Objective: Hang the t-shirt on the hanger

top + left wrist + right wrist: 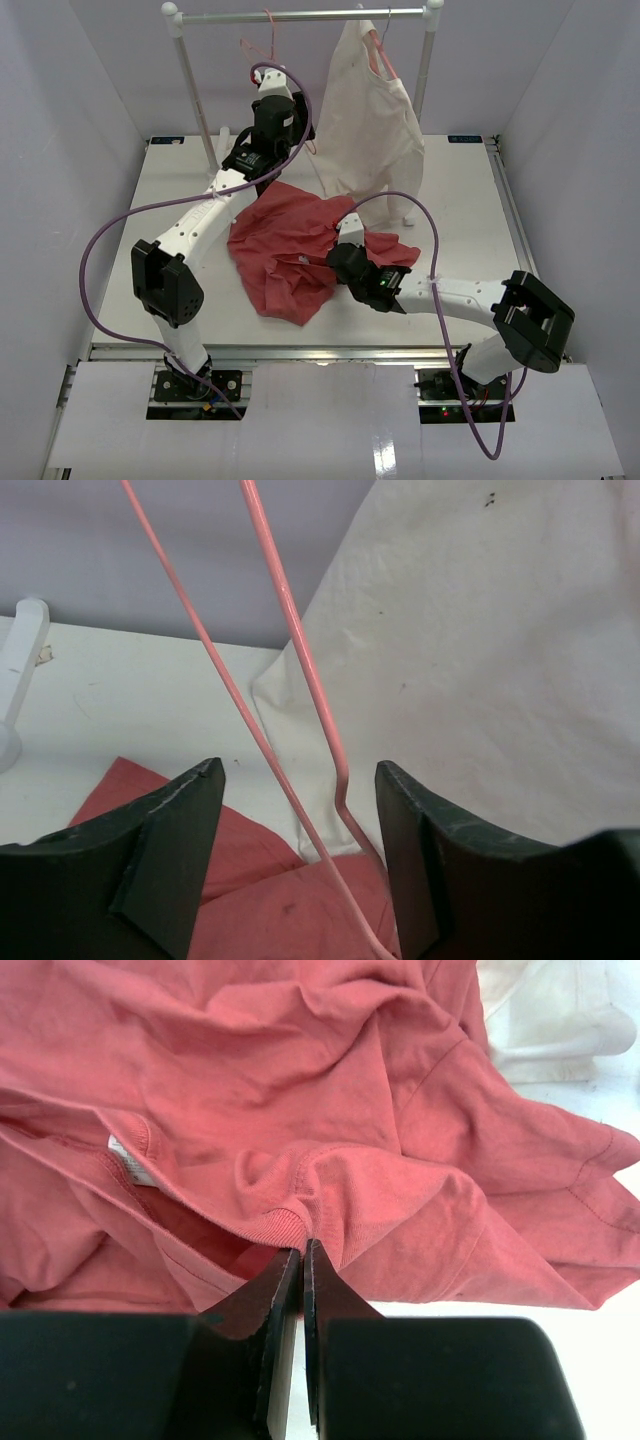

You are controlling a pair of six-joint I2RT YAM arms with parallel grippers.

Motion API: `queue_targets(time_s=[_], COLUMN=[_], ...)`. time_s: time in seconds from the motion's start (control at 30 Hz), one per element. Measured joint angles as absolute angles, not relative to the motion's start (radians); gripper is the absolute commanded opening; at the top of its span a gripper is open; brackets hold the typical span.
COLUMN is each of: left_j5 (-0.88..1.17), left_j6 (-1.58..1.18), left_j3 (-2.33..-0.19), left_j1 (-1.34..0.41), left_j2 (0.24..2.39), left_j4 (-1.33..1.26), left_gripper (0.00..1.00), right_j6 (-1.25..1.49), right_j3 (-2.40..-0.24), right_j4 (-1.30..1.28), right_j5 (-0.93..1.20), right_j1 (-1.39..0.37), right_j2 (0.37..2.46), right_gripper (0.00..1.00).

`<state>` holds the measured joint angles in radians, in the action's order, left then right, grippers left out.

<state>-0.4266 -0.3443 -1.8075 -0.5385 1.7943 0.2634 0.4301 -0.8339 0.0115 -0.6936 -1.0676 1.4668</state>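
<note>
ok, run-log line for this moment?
left gripper: open, astride hanger wire | right gripper: shut on t-shirt | t-shirt: crumpled on table | hanger: bare, hooked on rail

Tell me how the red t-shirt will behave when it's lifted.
Probably floppy: the t-shirt lies crumpled in deep folds, so it should sag below the right hand pinching it. Likely light, being thin cloth. The ribbed collar edge should resist slipping.
</note>
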Motion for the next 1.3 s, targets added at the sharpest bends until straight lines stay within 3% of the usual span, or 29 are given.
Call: queue_targets(time_s=[0.5,0.9,1.07,1.3], left_j5=[-0.472,-0.488,-0.483,-0.48], left_j6=[-0.301,-0.268,-0.263,-0.255], left_j3=[-1.83,-1.873,-1.882,-1.949], left_j1=[-0.538,-0.538,-0.538,-0.538], left_j2=[1.795,1.798,1.799,1.812], left_j4=[0.289,0.298,0.316,0.368], left_gripper=[0.66,0.28,0.0,0.0], right_j6=[0.424,0.418,0.418,0.419], right_j3=[-0.82,-0.8,-0.8,-0.791], right_j4=[0.011,0.018,0.018,0.02], right_j5=[-0.693,-0.693,-0.692,-0.691], right_j1=[-1.068,-1.068,-1.068,-1.068], right_j2=[1.465,1.442,1.426,1.395], right_gripper=[0.08,0.08,0.08,0.08])
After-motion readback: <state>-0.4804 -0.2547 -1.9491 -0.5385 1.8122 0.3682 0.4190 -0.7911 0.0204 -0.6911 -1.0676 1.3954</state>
